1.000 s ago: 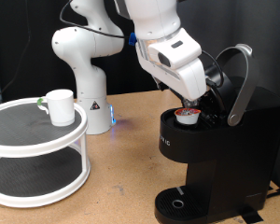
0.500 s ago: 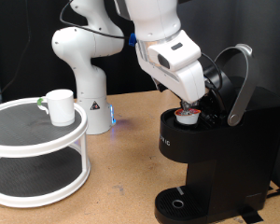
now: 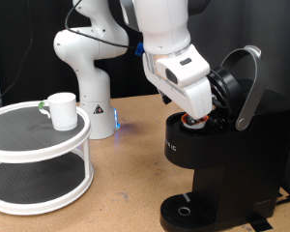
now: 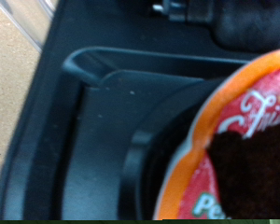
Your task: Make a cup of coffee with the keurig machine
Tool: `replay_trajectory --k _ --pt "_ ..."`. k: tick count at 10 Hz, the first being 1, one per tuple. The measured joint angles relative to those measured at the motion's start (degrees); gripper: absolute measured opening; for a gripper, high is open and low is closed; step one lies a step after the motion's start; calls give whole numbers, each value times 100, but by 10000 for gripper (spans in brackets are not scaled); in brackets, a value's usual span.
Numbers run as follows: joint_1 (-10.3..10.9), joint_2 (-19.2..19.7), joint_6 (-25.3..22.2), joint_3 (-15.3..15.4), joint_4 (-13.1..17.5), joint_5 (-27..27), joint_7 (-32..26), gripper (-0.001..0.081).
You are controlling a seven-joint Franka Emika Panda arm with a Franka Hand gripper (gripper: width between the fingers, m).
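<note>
Exterior view, using the keurig machine (image 3: 227, 164) as landmark. Well off to its left: a white round two-tier stand (image 3: 39, 159) with dark mesh shelves. The cup (image 3: 60, 109), plain white cylinder with its side handle facing away from the machine, stands upright on the top shelf near the edge that faces the machine. Between stand and machine, further back: a glossy white arm base (image 3: 87, 72) on the tan wood-grain table (image 3: 126, 184), a small blue light low on its side.

The machine itself is a black boxy body, matte, its silver-grey arched lid handle (image 3: 249, 87) swung up, so the brew chamber is open. A round drip tray (image 3: 187, 210) sits at its foot, nothing standing on it.

My gripper (image 3: 195, 114) is down at the chamber mouth, directly over the pod holder, the white wrist housing covering most of it. A sliver of red-orange pod rim shows just under my fingertips. Can't tell whether my fingers are spread or pinched; they are hidden from this side and out of frame on the wrist camera.

Wrist view: very close and blurred. The pod (image 4: 238, 145) has an orange rim and a red foil top with pale script, seated in the black moulded plastic ring of the holder (image 4: 112, 140). Tan table is visible past the machine's edge.
</note>
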Motion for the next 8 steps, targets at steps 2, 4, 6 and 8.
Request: replay_trajectory --k 2,4,6,8 --pt "0 16 48 12 -1 0 2 805" --pt "0 18 63 18 -5 -10 2 805" --pt "1 17 76 46 -15 -137 2 805" --pt "17 -21 256 111 -121 -397 6 805"
